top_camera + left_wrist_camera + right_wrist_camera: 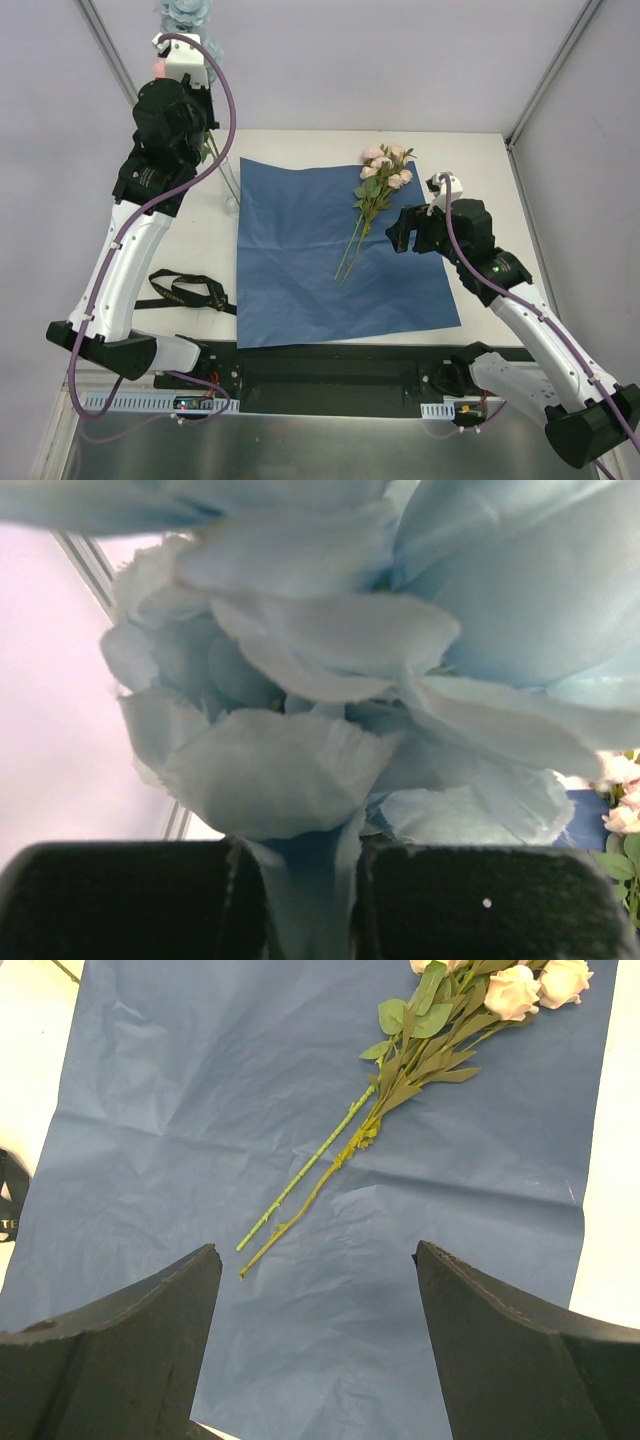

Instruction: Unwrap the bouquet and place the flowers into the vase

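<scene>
The left fingers (120,900) are seen pressed together on the thin neck just under a light-blue flower (330,640), so this flower is pinched between them. In the top view the left arm is raised at the far left corner, and the light-blue flower is held high above the surface (300,145), close to the back wall. A green stem (213,150) is seen running down from the arm toward the vase (231,190), a small clear glass that stands on the surface just beside the far left corner of the blue paper (300,280). Whether the end of the stem is inside the vase cannot be told.

The blue paper is spread flat in the middle of the surface. The pink and cream flowers (385,168) are laid on its far right part, with the blooms toward the back and the stems (300,1175) pointing toward the near side. The right fingers (110,1360) are spread wide and nothing is held between them. They are kept above the paper, near the stems but apart from them. A black ribbon (185,292) is laid on the surface, to the left of the paper.
</scene>
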